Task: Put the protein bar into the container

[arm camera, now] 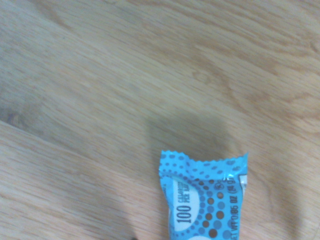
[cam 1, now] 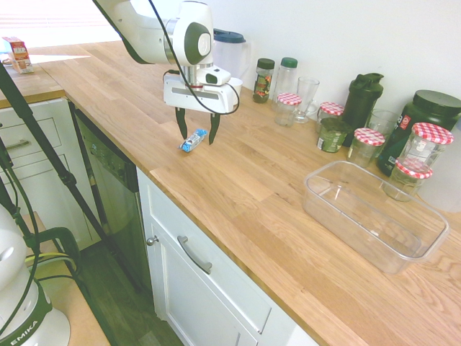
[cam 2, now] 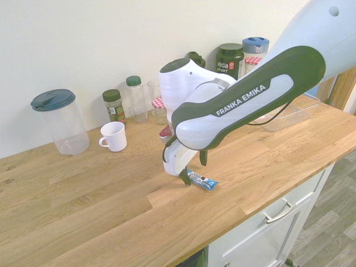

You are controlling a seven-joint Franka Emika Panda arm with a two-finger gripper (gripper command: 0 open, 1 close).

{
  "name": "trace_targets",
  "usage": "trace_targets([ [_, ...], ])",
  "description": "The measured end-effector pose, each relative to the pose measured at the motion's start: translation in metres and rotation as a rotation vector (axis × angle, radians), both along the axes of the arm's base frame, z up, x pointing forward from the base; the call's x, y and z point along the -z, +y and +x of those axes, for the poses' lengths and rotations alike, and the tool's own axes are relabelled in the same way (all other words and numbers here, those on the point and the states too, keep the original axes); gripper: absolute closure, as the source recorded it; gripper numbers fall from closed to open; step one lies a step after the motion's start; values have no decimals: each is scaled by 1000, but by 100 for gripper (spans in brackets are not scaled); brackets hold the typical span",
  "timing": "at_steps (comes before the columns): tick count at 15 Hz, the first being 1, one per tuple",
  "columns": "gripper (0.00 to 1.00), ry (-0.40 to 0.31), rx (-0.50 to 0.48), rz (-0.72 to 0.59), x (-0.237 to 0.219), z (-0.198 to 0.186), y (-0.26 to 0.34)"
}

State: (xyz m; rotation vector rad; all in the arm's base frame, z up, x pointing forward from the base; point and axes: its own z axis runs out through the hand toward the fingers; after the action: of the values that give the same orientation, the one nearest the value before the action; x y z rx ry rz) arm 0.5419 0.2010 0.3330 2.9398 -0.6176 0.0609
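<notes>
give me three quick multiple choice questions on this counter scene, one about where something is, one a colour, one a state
1. Where does the protein bar lie?
A. in the container
B. on the wooden counter, between the fingers
C. in the white mug

2. What colour is the pitcher's lid?
A. dark blue
B. red
C. yellow

3. How is the gripper?
A. shut on the bar
B. shut on nothing
C. open

Answers:
1 B: the bar rests on the counter, one finger on either side; the container holds nothing.
2 A: the pitcher by the wall has a dark blue lid.
3 C: the fingers stand apart, and the bar isn't gripped.
</notes>
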Motion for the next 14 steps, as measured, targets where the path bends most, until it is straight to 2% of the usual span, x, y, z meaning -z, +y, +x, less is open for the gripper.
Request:
trace_targets([
  [6,100,9,11,9,1,7,2],
  [14,100,73,26,80,5,16,-7],
])
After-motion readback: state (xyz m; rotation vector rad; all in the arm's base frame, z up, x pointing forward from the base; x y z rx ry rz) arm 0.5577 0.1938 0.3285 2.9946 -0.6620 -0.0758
